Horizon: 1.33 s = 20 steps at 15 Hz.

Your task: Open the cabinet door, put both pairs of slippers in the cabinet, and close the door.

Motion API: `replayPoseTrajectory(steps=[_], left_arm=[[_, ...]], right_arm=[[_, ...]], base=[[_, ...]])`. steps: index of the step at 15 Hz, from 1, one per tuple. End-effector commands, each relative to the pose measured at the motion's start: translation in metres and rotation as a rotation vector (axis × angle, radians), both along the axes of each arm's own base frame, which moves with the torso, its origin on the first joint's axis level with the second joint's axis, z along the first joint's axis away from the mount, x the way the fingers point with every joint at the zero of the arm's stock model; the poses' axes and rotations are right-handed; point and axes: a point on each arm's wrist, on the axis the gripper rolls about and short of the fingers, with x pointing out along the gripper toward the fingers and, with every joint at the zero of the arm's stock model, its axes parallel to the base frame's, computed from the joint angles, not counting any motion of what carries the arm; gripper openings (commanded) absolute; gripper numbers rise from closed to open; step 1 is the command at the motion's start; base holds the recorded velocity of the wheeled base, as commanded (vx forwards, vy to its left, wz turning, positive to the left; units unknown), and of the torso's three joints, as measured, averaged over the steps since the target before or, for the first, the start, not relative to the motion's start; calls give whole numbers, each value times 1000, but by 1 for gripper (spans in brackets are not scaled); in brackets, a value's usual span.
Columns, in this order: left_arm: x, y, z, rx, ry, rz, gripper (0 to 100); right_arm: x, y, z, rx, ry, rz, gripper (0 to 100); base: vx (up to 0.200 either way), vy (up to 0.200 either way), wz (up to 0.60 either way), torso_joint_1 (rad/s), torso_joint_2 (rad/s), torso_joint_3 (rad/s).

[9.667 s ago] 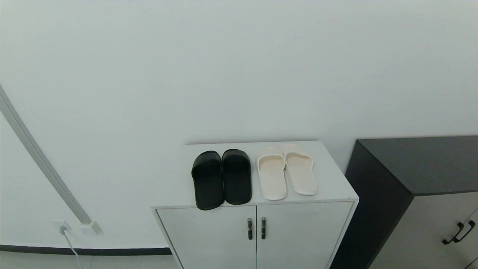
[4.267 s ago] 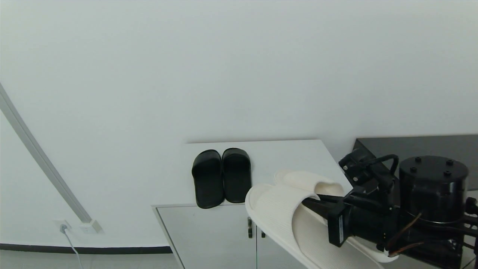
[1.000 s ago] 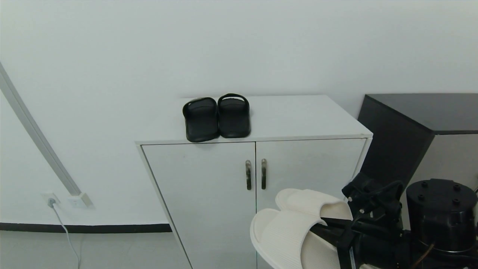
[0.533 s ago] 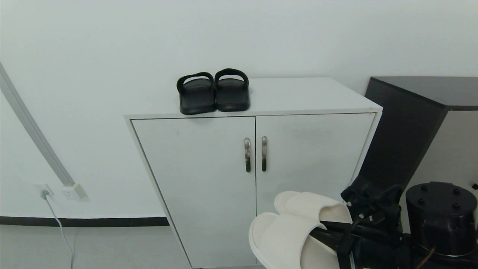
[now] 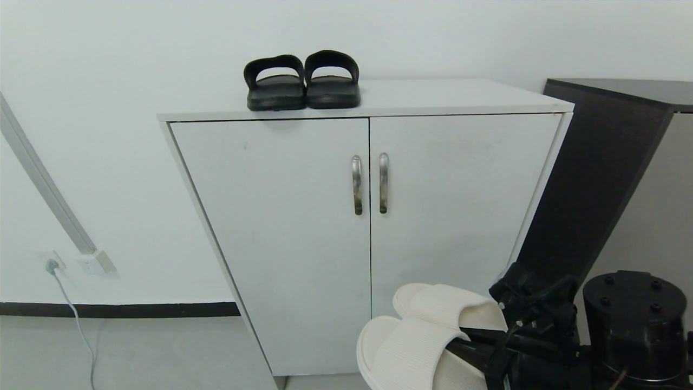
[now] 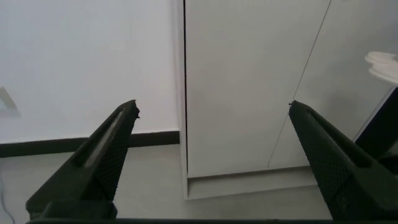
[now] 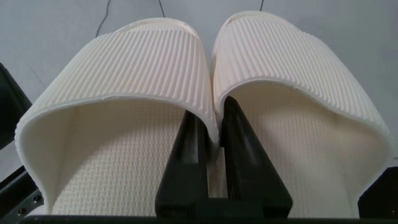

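white slippers (image 5: 427, 330) are pinched by right end effector (image 7: 213, 134), cabinet door (image 5: 270, 227) is shut, so spread left end effector (image 6: 212, 107) must open it.

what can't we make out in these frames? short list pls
- Cabinet interior: head view, both doors are shut.
- White slippers, heel ends: head view, covered by the right hand and cut off by the bottom edge.
- Ends of the right hand's fingers: right wrist view, the slipper straps cover them.
- Left hand, its base: left wrist view, cut off by the bottom edge.
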Motion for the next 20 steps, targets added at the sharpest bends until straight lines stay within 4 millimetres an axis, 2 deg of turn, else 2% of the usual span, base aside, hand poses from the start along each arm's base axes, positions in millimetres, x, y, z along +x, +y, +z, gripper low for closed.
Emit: replayPoseTrajectory(steps=[1,6,8,10,13,16,18,20], left_arm=[[0,0,0,-1,-1,0,100],[0,0,0,13,-3,2,100],[4,0,3,27,48,17,100],[11,0,36,21,33,3,100],[28,-4,66,7,90,-215,100],[60,-9,96,-20,188,-414,100],[80,-13,118,-37,178,-567,100],[108,-16,131,-37,146,-682,100]], right_arm=[[0,1,-1,-4,4,3,0],[0,0,-2,-4,6,1,0],[0,0,-1,11,-7,0,0],[1,2,-2,25,-19,-1,0],[1,2,-4,29,-23,-1,0],[2,2,-4,28,-23,-3,0],[1,2,-5,26,-23,-2,0],[2,2,-4,26,-25,-3,0]], base=[[0,0,0,-7,315,271],[0,0,0,0,13,6],[0,0,0,-9,28,52],[0,0,0,-10,144,100],[0,0,0,2,20,15],[0,0,0,0,0,0],[0,0,0,0,0,0],[0,0,0,0,0,0]])
